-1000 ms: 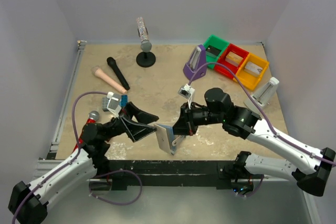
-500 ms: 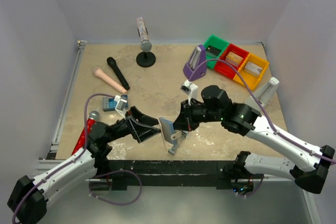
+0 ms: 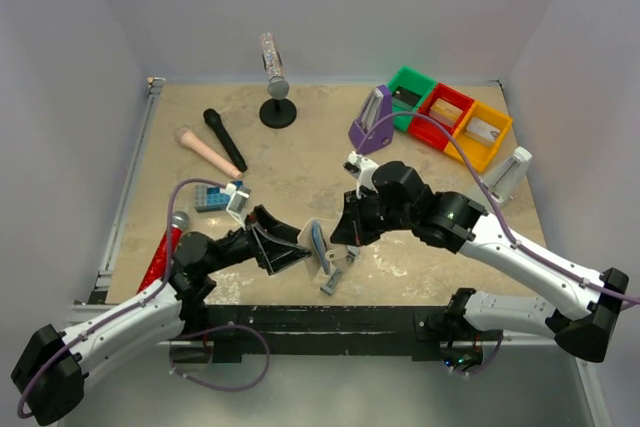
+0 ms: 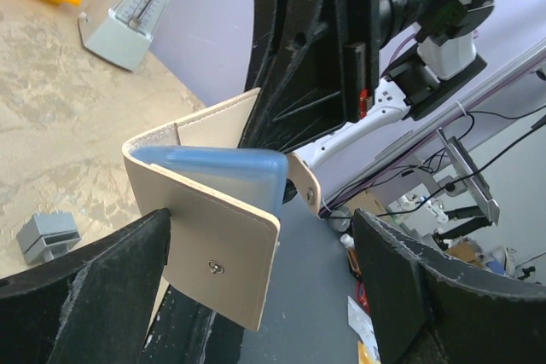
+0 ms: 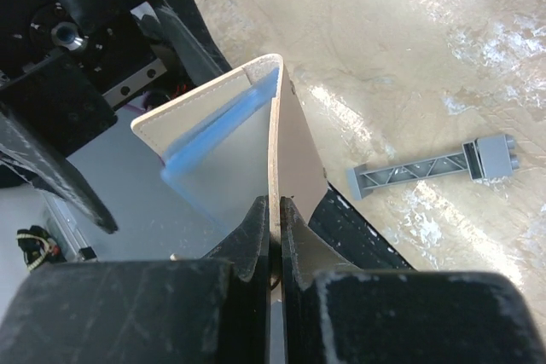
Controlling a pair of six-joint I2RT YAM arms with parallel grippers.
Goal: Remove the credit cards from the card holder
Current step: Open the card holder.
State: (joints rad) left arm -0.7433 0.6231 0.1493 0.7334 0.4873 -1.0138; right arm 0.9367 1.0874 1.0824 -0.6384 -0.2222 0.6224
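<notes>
Starting far left: got a red-handled thing (image 3: 160, 259) lying near the counter (image 3: 300, 162) edge, with a blue brick (image 3: 210, 197) just behind the left arm. Next, the left jaws, spread wide apart, one finger either side of the card holder (image 3: 318, 242), gripping nothing; can't tell if brushing the free flap. Dead centre, can see the card holder up off the counter over the near edge, folded into a narrow V, tan outside, pale blue pocket side inside. Pinched along its other flap by the right jaws, clamped tight together on it. Spotted a narrow grey bar (image 5: 418, 170) lying flat close by. Further right, purple metronome (image 3: 368, 127), then a row of coloured bins (image 3: 452, 93) toward the back.
</notes>
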